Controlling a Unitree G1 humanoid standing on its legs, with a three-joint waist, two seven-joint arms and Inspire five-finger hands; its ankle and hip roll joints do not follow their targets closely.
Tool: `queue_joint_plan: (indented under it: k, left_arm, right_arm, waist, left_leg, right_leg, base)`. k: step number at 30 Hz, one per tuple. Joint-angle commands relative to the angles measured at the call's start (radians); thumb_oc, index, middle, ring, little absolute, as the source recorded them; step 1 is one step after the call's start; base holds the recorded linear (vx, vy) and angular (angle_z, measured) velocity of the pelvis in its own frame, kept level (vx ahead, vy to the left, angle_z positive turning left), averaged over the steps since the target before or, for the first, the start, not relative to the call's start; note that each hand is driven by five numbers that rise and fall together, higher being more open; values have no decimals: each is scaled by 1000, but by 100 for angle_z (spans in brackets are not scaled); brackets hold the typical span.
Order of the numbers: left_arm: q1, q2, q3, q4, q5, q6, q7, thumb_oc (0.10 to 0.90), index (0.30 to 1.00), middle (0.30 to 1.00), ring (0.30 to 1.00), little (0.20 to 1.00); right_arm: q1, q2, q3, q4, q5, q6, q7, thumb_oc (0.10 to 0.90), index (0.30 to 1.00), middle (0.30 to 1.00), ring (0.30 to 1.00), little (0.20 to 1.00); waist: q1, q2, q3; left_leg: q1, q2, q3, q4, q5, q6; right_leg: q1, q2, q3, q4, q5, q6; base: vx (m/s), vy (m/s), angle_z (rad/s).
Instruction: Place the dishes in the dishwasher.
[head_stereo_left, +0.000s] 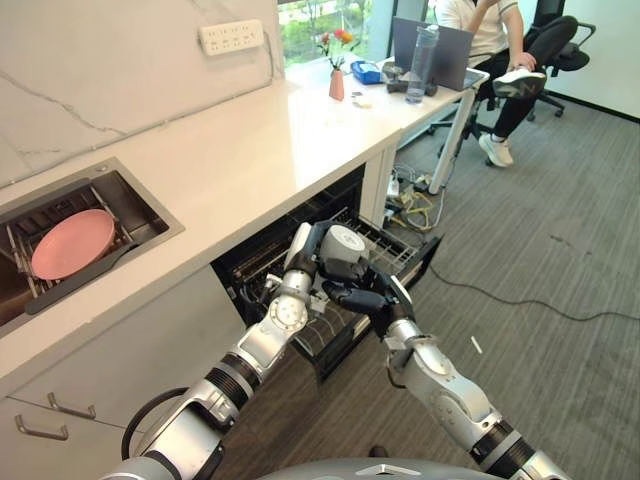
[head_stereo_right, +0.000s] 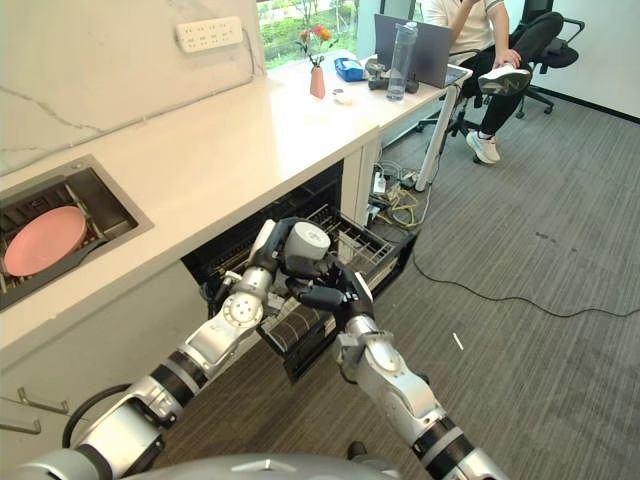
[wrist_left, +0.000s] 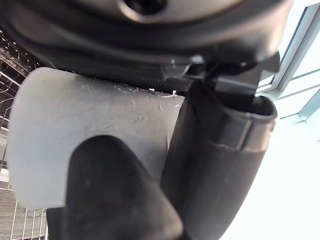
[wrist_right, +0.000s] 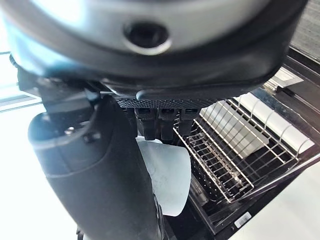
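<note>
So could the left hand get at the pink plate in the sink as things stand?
Probably not yet: the left hand is curled round a white cup over the dishwasher rack, away from the pink plate, which lies uncovered.

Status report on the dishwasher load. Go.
Left robot hand and right robot hand both on a grey cup over the pulled-out dishwasher rack. Pink plate waiting in the sink. Nothing blocking the rack.

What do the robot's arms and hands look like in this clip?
Both arms are silver-grey jointed segments with round elbow housings and ribbed black bands near the shoulders. The left hand and right hand are dark, with glossy black fingers; the left wrist ends in a pale round cap.
</note>
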Motion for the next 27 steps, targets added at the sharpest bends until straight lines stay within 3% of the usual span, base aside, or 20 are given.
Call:
queue_joint_plan:
  k: [1,10,14,15,19,27]
  left_arm:
    - [-262,-108,-111,58,43,-89,9,400,300,300,300,300]
    - [-249,-144,-133,82,12,-94,30,400,300,300,300,300]
    - [-225,-176,-141,97,-126,-103,-24,400,300,300,300,300]
    - [-213,-215,-157,112,-274,-107,-79,400,300,300,300,300]
    - [-227,-249,-167,116,-423,-114,-125,400,300,300,300,300]
    - [-234,-281,-161,148,-487,-109,-167,400,300,300,300,300]
  right_arm:
    - [-177,127,10,-37,31,-84,18,800,900,900,900,900]
    - [-214,193,21,9,37,-115,-53,800,900,900,900,900]
    - [-243,202,18,31,15,-110,-55,800,900,900,900,900]
    - [-267,210,18,49,8,-99,-50,800,900,900,900,900]
    - [-284,232,17,73,-2,-92,-53,800,900,900,900,900]
    - [-299,233,0,109,-30,-76,-26,800,900,900,900,900]
  waist:
    - [14,0,-22]
    - [23,-5,-19]
    - [23,-6,-19]
    - [17,-6,-19]
    - [7,-5,-22]
    - [-6,-2,-31]
  left_leg:
    - [-3,51,-83,5,-22,-63]
    - [0,50,-87,5,-26,-61]
    - [5,50,-82,5,-28,-59]
    - [6,52,-79,5,-28,-59]
    - [8,53,-77,5,-29,-59]
    - [21,55,-77,5,-35,-60]
  right_leg:
    - [31,-51,-16,18,-16,80]
    - [34,-52,-18,18,-14,78]
    - [34,-50,-13,18,-14,77]
    - [33,-48,-9,18,-15,78]
    - [30,-46,-3,18,-19,79]
    - [36,-44,-4,18,-29,79]
  base:
    - [0,0,0]
    - [2,3,1]
    - [0,0,0]
    - [0,0,0]
    - [11,2,-4]
    - [0,0,0]
